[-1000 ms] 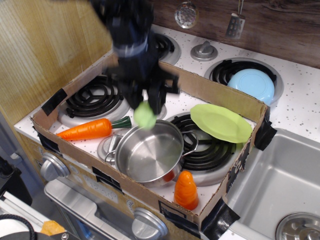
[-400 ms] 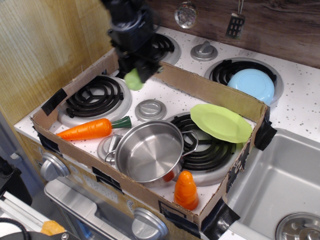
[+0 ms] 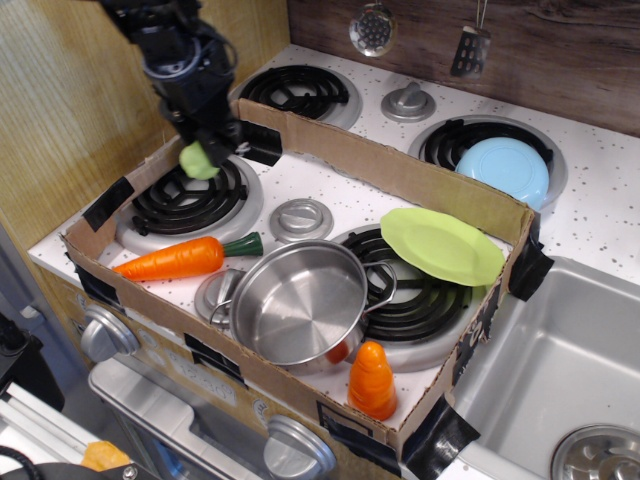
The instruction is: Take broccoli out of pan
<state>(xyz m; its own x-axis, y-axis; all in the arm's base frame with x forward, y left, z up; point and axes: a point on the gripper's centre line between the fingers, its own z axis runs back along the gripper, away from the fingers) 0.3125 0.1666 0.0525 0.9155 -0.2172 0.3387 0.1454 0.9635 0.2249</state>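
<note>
broccoli out, waiting to be set down
pincer (image 3: pixel 207 150) closed on the broccoli (image 3: pixel 198 160) above the left burner (image 3: pixel 190 200), well apart from the empty pan (image 3: pixel 296 303); next, lower and release.

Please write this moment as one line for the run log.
gripper: shut on broccoli | broccoli: out of pan, over left burner | pan: empty

Two carrots (image 3: pixel 180 259) (image 3: pixel 371 380), two plates (image 3: pixel 441 245) (image 3: pixel 509 168) (lime, blue), one pan (image 3: pixel 297 303), one broccoli (image 3: pixel 199 160).
</note>
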